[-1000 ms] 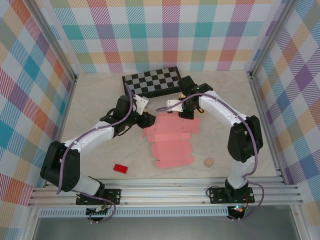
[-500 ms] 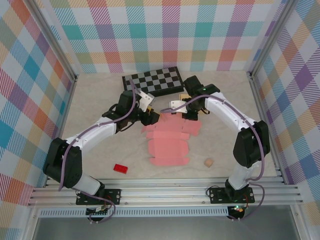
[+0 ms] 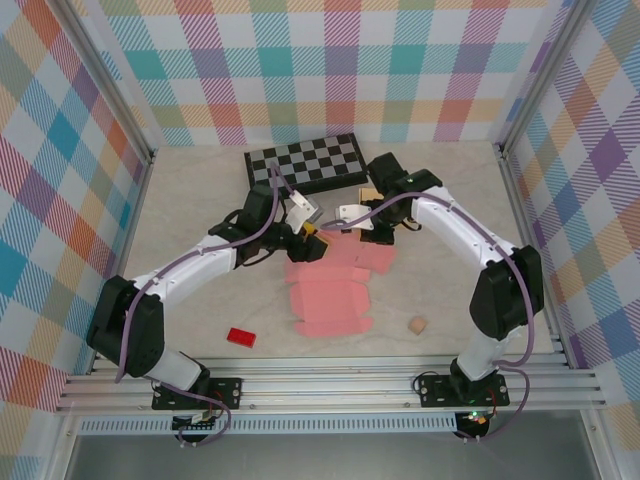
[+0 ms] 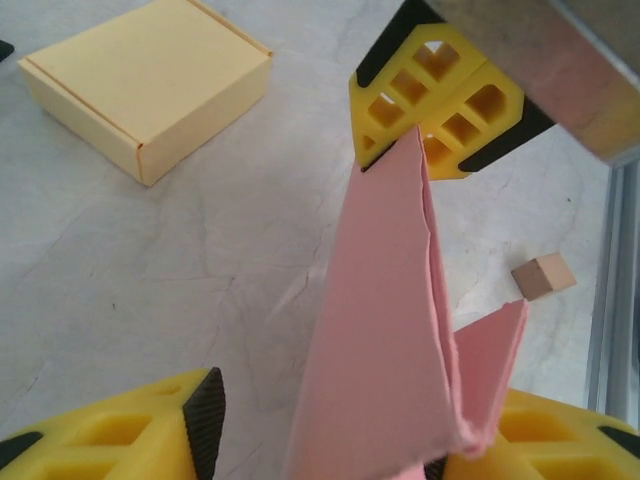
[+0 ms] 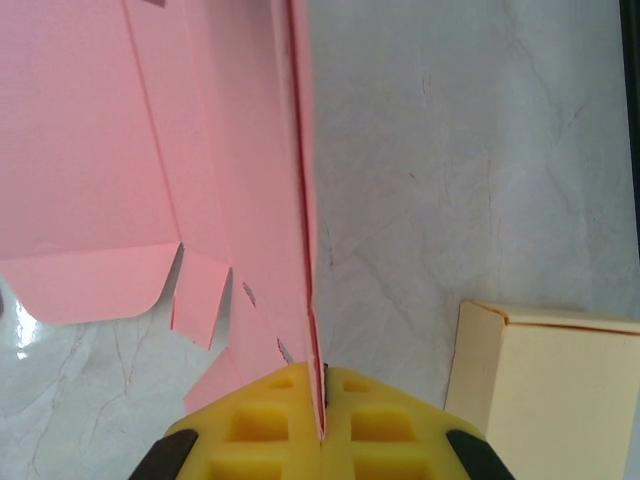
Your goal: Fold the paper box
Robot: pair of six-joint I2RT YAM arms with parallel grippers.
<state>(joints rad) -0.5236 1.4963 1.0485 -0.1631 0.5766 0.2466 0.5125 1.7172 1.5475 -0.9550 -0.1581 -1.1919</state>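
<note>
checkerboard (image 3: 305,162) far | red block (image 3: 241,338) near-left | cube (image 3: 417,325), probably wooden, near-right | yellow box (image 4: 150,82)

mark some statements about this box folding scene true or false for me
1. The right gripper is shut on an edge of the pink paper box. True.
2. The left gripper is clamped tight on the pink paper box. False: its jaws stand apart, with the paper between them.
3. The red block lies on the checkerboard. False: it lies on the bare table, near the left arm's base.
4. A folded yellow box sits on the table. True.
5. The wooden cube rests on the pink paper box. False: it sits on the table, apart from it.
</note>
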